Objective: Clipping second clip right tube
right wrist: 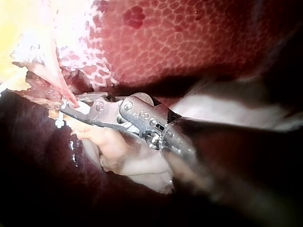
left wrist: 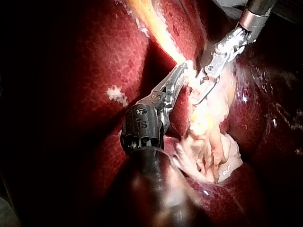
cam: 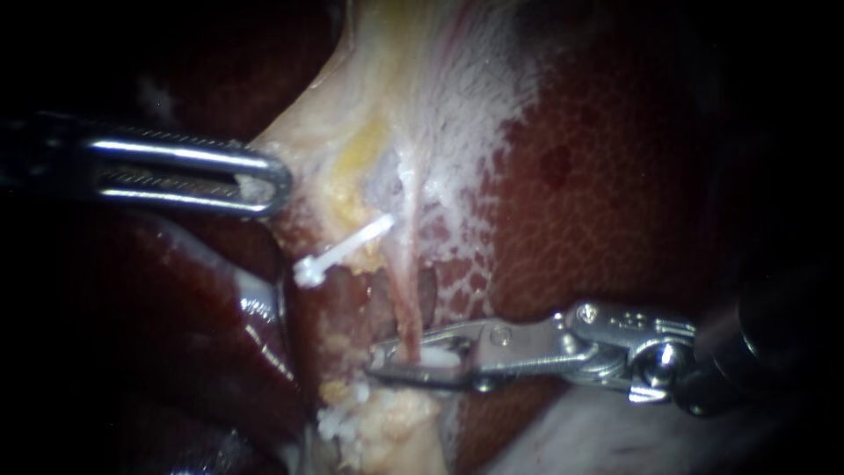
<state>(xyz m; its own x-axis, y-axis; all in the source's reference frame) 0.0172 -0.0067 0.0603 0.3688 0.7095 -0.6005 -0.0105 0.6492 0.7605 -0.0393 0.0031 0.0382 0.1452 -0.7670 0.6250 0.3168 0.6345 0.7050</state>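
A thin pink tube point(cam: 408, 308) runs down from the pale gallbladder tissue point(cam: 387, 105), the right one of the two strands in the endoscope view. My right instrument point(cam: 415, 359) comes in from the right, its jaws standing around this tube low down and shut on a white clip point(cam: 438, 358). The right wrist view shows the same hold: right instrument point(right wrist: 71, 108), clip point(right wrist: 81, 108), tube point(right wrist: 60, 84). Another white clip point(cam: 343, 251) sits higher, to the left of the tube. My left instrument point(cam: 262, 183) is shut on the gallbladder's pale edge, as the left wrist view also shows for the left instrument point(left wrist: 181, 75).
Red-brown liver point(cam: 615, 176) fills the right side. A dark, wet liver lobe point(cam: 176, 308) lies at the lower left. Yellowish fatty tissue point(cam: 387, 422) bunches up just below my right instrument's jaws. In the left wrist view my right instrument point(left wrist: 207, 81) stands close beside my left one.
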